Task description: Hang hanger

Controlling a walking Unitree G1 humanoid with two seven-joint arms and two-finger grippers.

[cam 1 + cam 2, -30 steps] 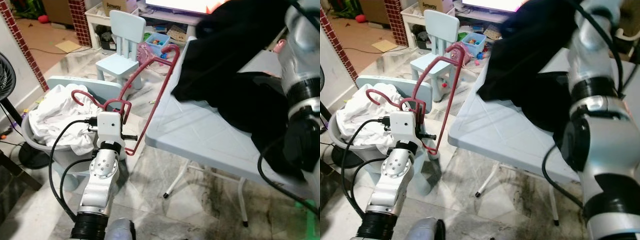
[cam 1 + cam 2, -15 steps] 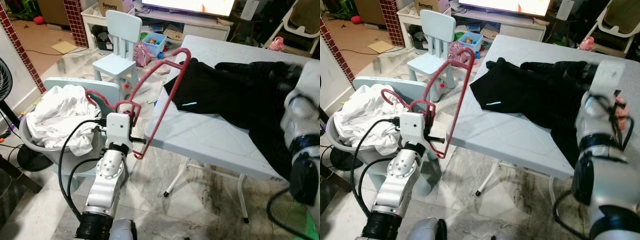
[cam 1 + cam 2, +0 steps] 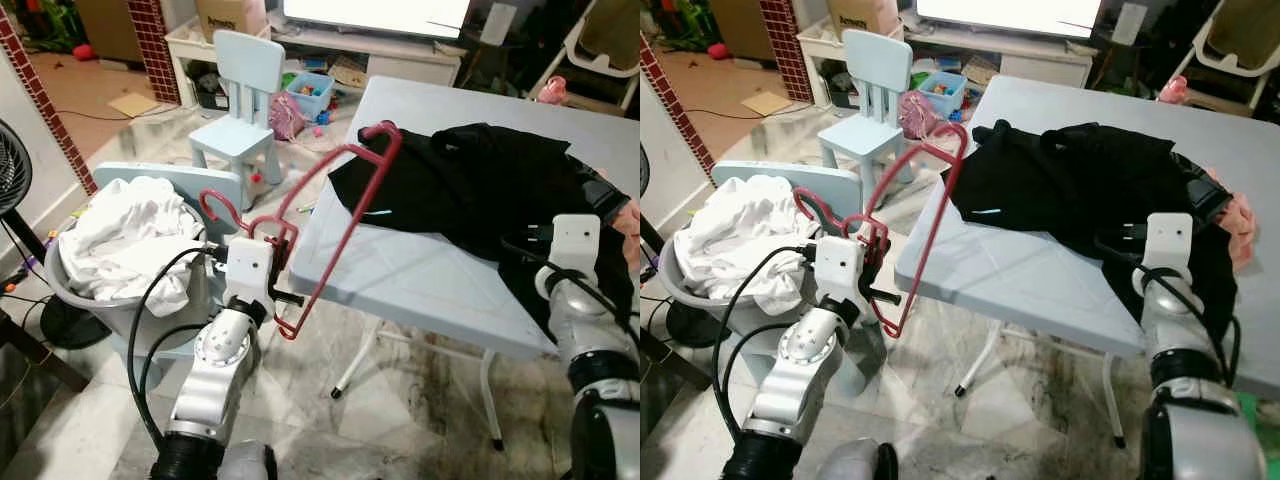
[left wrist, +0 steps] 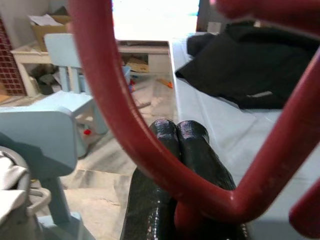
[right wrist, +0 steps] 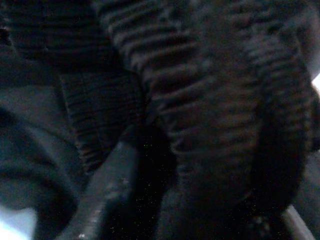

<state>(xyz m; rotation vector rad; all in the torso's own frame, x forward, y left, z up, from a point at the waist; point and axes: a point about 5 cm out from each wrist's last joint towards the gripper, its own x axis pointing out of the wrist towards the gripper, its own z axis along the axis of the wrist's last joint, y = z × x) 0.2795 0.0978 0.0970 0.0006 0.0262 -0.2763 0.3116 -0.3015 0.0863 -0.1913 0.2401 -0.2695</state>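
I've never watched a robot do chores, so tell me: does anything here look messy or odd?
The black garment lies crumpled on the table, part reaching close to its near edge, while the red hanger in the left gripper carries nothing.

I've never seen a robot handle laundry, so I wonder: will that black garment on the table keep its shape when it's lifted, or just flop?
Probably flop: the black garment lies crumpled in soft folds on the table. It looks light, though a ribbed knit part seen in the right wrist view may add bulk. The red hanger, held in the left gripper, looks rigid by contrast.
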